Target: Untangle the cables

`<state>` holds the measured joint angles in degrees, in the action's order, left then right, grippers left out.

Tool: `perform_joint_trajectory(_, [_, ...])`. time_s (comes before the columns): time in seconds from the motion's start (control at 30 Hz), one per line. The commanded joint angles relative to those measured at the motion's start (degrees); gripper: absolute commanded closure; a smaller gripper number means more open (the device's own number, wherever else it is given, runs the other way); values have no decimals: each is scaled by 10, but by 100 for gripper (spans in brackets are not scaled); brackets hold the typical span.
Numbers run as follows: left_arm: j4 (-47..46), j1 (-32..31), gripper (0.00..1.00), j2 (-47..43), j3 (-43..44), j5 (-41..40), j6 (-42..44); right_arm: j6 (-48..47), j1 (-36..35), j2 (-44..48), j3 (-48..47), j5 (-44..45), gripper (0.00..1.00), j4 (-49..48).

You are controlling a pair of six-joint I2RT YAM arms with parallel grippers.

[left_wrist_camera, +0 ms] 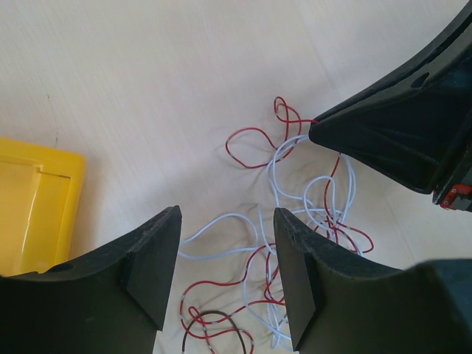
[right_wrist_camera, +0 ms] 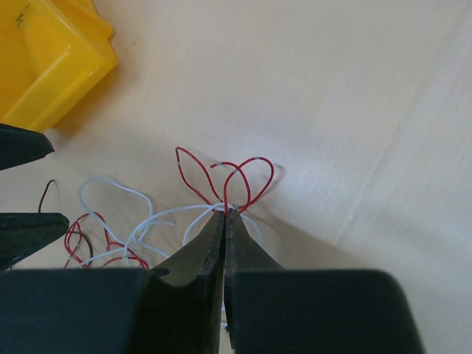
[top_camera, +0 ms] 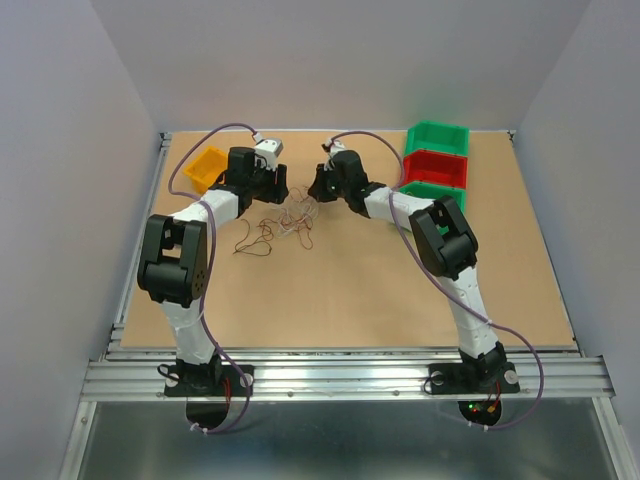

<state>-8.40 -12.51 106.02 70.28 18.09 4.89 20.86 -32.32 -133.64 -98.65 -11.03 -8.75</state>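
Untangling had hardly begun.
Your right gripper (right_wrist_camera: 225, 214) was clamped on the cables (top_camera: 290, 222) at the far middle of the table (top_camera: 400, 300), and your left gripper (left_wrist_camera: 227, 225) hung with jaws apart over them. The wires lay in one tangle, none separated.

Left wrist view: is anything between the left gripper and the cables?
Nothing visible. The left gripper, jaws open, hangs right over the cables on the table. The right gripper pinches the clump's far edge, clear of the left's path.
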Motion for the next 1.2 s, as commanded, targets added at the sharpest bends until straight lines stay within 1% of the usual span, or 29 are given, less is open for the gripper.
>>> perform_joint_trajectory(0.0, [-4,2,36,-5,27,9,4,-8,-4,20,-30,-23,99,-1])
perform_joint_trajectory(0.03, [-4,2,36,-5,26,12,4,-12,-4,27,-28,-27,99,-1])
perform_joint_trajectory(0.13, [-4,2,36,-10,24,21,4,-30,-4,86,5,-43,99,-8])
perform_joint_trajectory(0.17, [-4,2,36,-12,24,26,4,-34,-4,106,39,-44,99,-21])
perform_joint_trajectory(0.2, [-6,2,36,-16,17,31,4,-40,-4,151,56,-45,100,-31])
perform_joint_trajectory(0.27, [-16,2,36,-29,11,47,5,-46,-4,199,117,-43,99,-55])
perform_joint_trajectory(0.3, [-21,2,36,-34,3,52,6,-51,-4,252,138,-44,99,-62])
perform_joint_trajectory(0.4, [-42,9,36,-57,-17,71,0,-55,-4,330,203,-38,99,-84])
perform_joint_trajectory(0.43, [-49,13,36,-64,-22,79,-3,-52,-3,351,211,-35,99,-86])
perform_joint_trajectory(0.47, [-63,19,36,-78,-29,105,-9,-50,-3,391,216,-32,99,-86])
perform_joint_trajectory(0.53, [-83,42,36,-93,-50,139,-33,-49,-4,421,212,-43,100,-81])
perform_joint_trajectory(0.57, [-109,52,35,-110,-58,175,-45,-48,-4,442,208,-58,99,-77])
perform_joint_trajectory(0.6, [-124,62,35,-119,-66,192,-46,-48,-4,450,203,-65,99,-74])
perform_joint_trajectory(0.63, [-136,73,35,-128,-81,208,-76,-46,-4,457,196,-71,100,-72])
perform_joint_trajectory(0.77, [-205,107,35,-197,-124,276,-102,-47,-4,467,155,-92,99,-60])
perform_joint_trajectory(0.83, [-230,109,34,-226,-156,300,-107,-50,-3,469,146,-99,100,-57])
perform_joint_trajectory(0.87, [-247,110,33,-259,-170,310,-113,-50,-3,468,144,-102,100,-57])
perform_joint_trajectory(0.9, [-288,110,31,-276,-185,321,-117,-50,-4,468,143,-106,99,-57])
perform_joint_trajectory(0.97, [-340,109,30,-323,-225,352,-124,-45,-3,463,141,-109,100,-58])
perform_joint_trajectory(1.07, [-386,101,26,-375,-265,381,-124,-36,-4,449,144,-121,100,-65])
perform_joint_trajectory(1.13, [-391,88,25,-393,-282,386,-109,-28,-4,443,150,-123,99,-76])
perform_joint_trajectory(1.17, [-390,78,24,-404,-286,376,-101,-24,-4,437,152,-124,100,-83])
